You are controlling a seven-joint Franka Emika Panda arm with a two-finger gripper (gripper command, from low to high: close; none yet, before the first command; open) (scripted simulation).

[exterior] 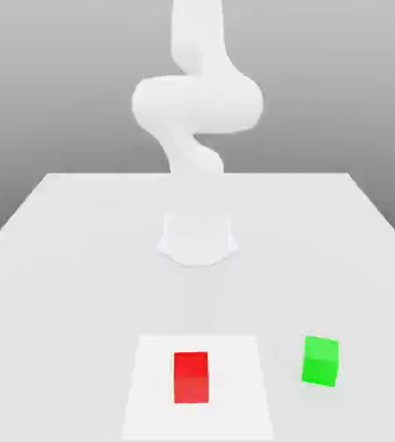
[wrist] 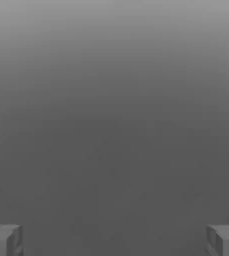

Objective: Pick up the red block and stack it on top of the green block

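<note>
I see a pale grey table under a plain grey backdrop, with a lighter white square patch on its near part.

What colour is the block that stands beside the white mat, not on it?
Green. The block shows best in the exterior view, to the mat's right.

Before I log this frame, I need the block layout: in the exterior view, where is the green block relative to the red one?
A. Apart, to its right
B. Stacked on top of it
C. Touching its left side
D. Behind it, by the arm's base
A: the green block sits on the table apart from the red block, toward the exterior view's right.
</note>
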